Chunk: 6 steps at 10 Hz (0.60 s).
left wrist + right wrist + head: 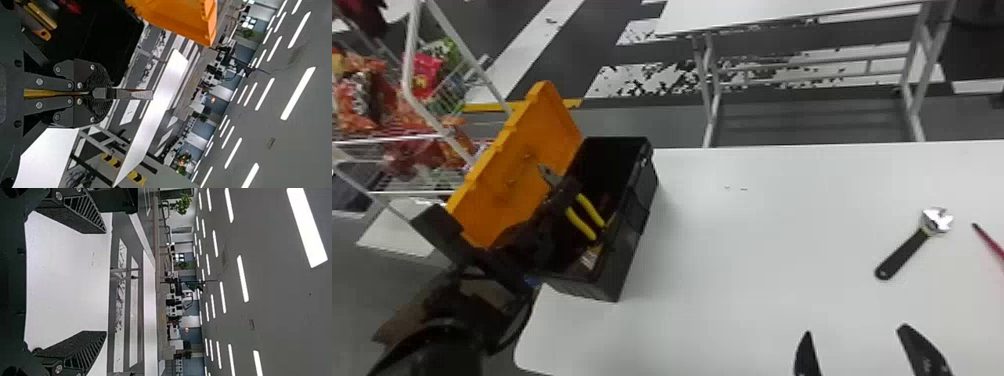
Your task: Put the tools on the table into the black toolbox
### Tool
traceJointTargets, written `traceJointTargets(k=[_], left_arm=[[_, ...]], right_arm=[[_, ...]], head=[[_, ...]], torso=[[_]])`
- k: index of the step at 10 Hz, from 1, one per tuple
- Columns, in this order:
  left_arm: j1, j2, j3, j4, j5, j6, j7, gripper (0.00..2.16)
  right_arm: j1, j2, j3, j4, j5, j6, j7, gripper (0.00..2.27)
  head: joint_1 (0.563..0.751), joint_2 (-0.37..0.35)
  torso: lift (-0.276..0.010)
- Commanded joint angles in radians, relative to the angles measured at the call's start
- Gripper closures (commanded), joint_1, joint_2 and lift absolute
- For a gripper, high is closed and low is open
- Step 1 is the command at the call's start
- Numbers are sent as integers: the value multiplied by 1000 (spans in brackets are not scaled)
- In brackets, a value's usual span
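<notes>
Plainly, the right gripper (pixel 855 330) stands open over the smooth white table (pixel 732 250); beyond lie a shiny, black-handled wrench (pixel 905 253) and a slim red tool (pixel 990 243); farther, the left gripper (pixel 566 193) clamps yellow-handled pliers (pixel 580 223) over the boxy black toolbox (pixel 627 240).

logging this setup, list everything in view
plastic toolbox: 1, black, orange lid open, on table, left
pliers: 1, yellow handles, grey metal jaws, over toolbox
adjustable wrench: 1, black handle, silver head, on table, right
slim tool: 1, red, dark tip, right of wrench
handled tools: count unclear, yellow and orange, inside toolbox
flat tables: 2, white, one near, one beyond
wire rack: 1, white, left, holding bright packets
ceiling lights: many, white, overhead
left gripper: 1, black, on pliers
right gripper: 1, black, open above near table
</notes>
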Motion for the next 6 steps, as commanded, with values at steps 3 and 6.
traceJointTargets(k=[3, 6], left_arm=[[4, 1, -32, 51, -33, -110, 28, 583], [40, 1, -47, 32, -28, -107, 23, 19]], right_arm=[[0, 0, -1, 0, 0, 0, 0, 107], [0, 3, -3, 0, 0, 3, 0, 107]], head=[[695, 350], [695, 350]], torso=[[-75], [-75]])
